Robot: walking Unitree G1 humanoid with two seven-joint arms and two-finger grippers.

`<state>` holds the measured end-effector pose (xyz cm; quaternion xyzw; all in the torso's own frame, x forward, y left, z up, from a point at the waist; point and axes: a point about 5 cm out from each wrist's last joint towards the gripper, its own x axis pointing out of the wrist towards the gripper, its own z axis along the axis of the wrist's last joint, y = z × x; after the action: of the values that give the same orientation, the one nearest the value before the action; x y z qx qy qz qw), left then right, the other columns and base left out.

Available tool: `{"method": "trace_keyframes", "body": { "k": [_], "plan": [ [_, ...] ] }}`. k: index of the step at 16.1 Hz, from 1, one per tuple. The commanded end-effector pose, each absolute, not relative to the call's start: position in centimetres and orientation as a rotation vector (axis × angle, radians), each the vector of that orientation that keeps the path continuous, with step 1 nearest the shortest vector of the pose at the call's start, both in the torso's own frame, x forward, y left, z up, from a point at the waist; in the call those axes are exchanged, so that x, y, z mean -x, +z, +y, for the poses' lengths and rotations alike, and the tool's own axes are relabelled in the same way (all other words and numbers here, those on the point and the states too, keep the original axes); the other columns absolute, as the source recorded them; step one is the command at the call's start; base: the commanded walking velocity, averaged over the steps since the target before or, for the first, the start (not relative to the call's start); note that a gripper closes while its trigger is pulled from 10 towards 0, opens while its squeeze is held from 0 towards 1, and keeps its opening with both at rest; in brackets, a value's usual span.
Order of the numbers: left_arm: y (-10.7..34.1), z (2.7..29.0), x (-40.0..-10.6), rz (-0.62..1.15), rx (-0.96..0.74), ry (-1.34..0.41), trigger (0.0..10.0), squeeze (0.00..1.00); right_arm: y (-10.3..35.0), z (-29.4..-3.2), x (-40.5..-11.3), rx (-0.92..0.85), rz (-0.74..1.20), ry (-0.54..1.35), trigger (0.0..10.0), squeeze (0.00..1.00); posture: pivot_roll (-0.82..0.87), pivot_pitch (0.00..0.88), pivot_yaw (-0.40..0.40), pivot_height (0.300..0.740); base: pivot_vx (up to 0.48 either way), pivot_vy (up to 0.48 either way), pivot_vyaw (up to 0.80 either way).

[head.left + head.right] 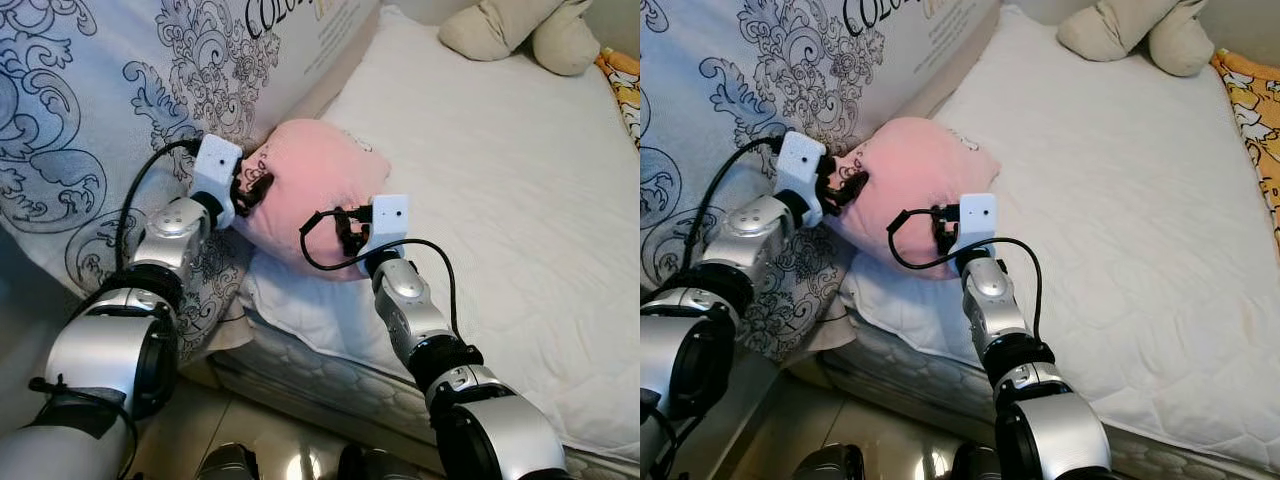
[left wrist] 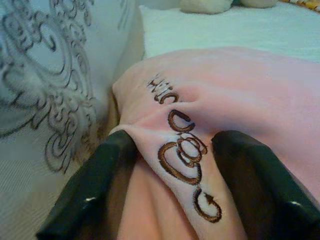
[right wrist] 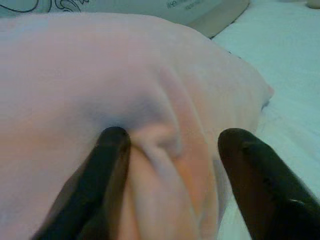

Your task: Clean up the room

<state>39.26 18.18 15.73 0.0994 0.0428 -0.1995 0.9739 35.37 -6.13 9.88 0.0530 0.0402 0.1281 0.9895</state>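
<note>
The right gripper (image 3: 170,145) pinches a fold of the pink pillow (image 1: 310,180) at the near edge of the white mattress (image 1: 480,200). The left gripper (image 2: 172,150) also pinches it, beside the patterned board (image 1: 80,120). Far behind lies a beige plush toy (image 1: 520,30).

The patterned bag (image 1: 120,110) standing against the bed's (image 1: 480,180) side bears large dark letters reading "COLO" at its upper edge, cut off there; smaller print just beside them is too small to read. The pink pillow (image 2: 240,95), touching the bag, carries brown embroidered lettering that cannot be made out.
</note>
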Motion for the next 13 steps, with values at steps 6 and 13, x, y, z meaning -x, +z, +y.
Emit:
{"method": "trace_keyframes", "body": {
  "k": [6, 13],
  "plan": [
    [15.2, 17.6, -38.9, 0.086, -0.092, -0.468, 10.0, 1.00, 9.9, -6.8, -35.2, -0.119, 0.075, 0.252, 10.0, 1.00, -0.02, 0.093, -0.067, 0.740, 0.000, 0.000, 0.00],
    [16.2, 19.6, -38.3, 0.065, -0.172, -0.499, 10.0, 1.00, 10.4, -6.8, -34.3, -0.129, 0.030, 0.265, 10.0, 1.00, -0.01, 0.086, -0.060, 0.740, 0.000, 0.000, 0.00]
  ]
}}
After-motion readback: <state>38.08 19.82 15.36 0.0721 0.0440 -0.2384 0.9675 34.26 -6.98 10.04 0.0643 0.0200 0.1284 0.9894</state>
